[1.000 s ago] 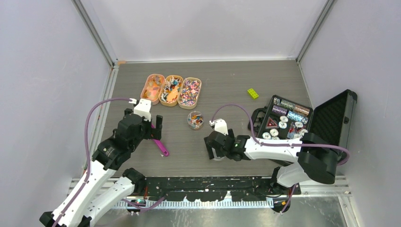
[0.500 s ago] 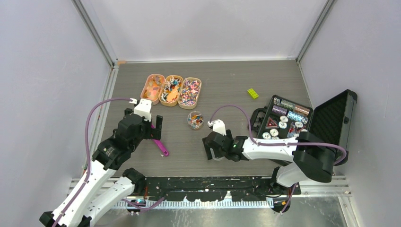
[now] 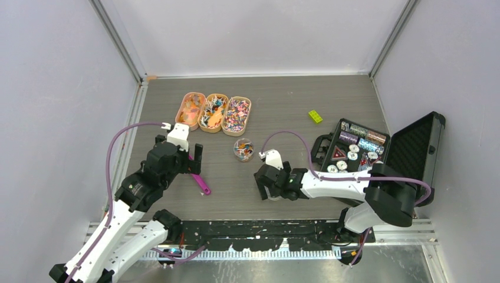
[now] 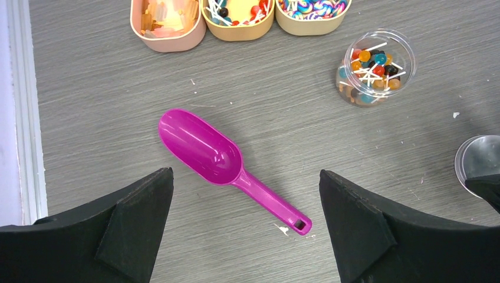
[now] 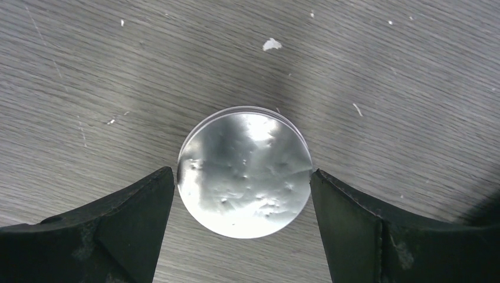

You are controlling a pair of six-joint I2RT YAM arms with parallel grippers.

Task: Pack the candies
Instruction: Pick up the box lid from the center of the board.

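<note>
The candies fill three oval trays (image 3: 213, 112), whose near ends show in the left wrist view (image 4: 237, 15). More candies lie in a clear round jar (image 3: 243, 150), open at the top (image 4: 373, 68). A magenta scoop (image 4: 227, 165) lies empty on the table (image 3: 202, 184). My left gripper (image 4: 244, 174) is open above it, one finger to each side, and shows in the top view (image 3: 190, 162). My right gripper (image 5: 242, 174) is open around a round silver lid (image 5: 244, 171) lying flat, its fingers close to the rim. The right gripper also shows in the top view (image 3: 269, 191).
An open black case (image 3: 413, 147) with poker chips stands at the right. A yellow-green toy brick (image 3: 315, 116) lies at the back right. The lid shows at the right edge of the left wrist view (image 4: 479, 159). Grey walls enclose the table.
My right gripper has shifted very slightly over the lid. The left arm, the scoop and the jar have not moved.
</note>
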